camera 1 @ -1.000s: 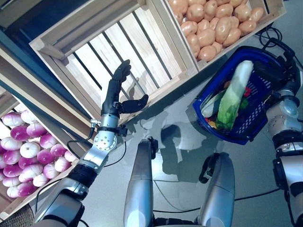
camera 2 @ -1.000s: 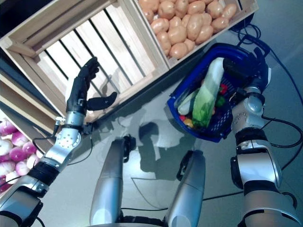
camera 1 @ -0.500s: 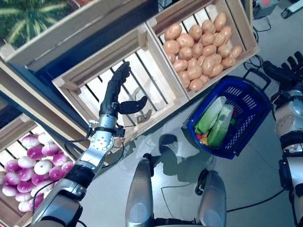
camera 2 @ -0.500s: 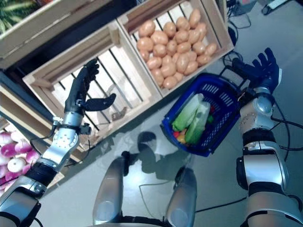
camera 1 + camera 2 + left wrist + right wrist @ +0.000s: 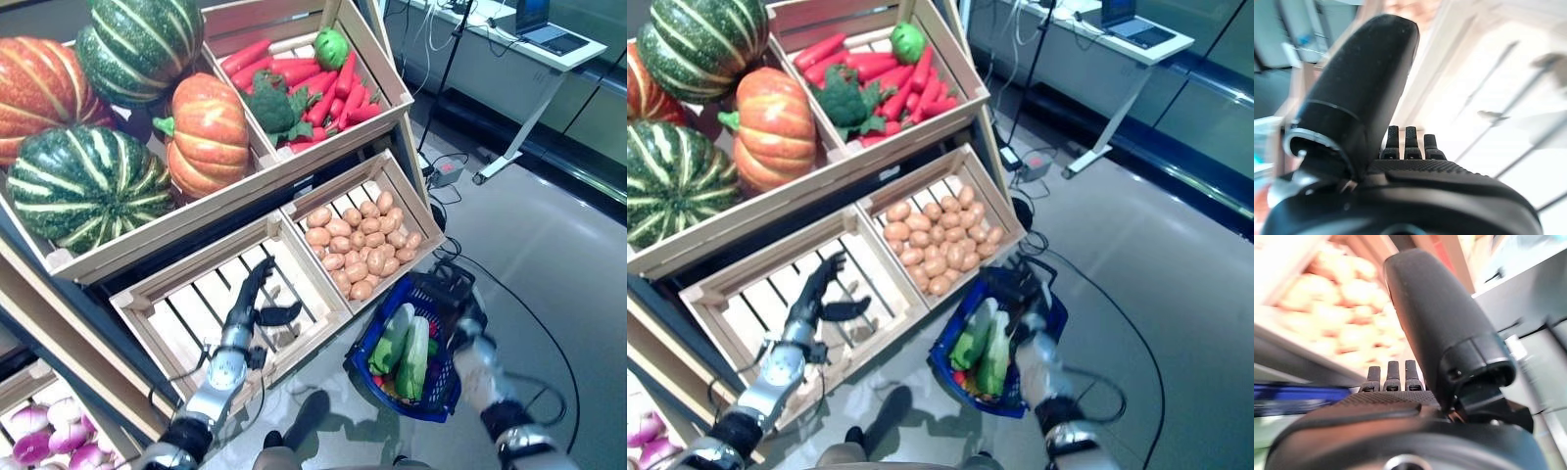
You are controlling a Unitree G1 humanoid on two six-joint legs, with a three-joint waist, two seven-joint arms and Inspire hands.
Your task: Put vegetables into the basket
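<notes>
Basket (image 5: 439, 394) of greens on floor, both hands — left hand (image 5: 253, 305), right hand (image 5: 460, 299) — fingers straight, holding nothing

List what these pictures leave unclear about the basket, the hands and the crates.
- Blue basket: items under the green vegetables are covered by them in both eye views.
- Right hand: its wrist view is blurred beyond the fingers; eye views show it too small against the basket.
- Purple-white vegetables: cut off by the left eye view's lower edge.
- Left hand: open, holding nothing.
</notes>
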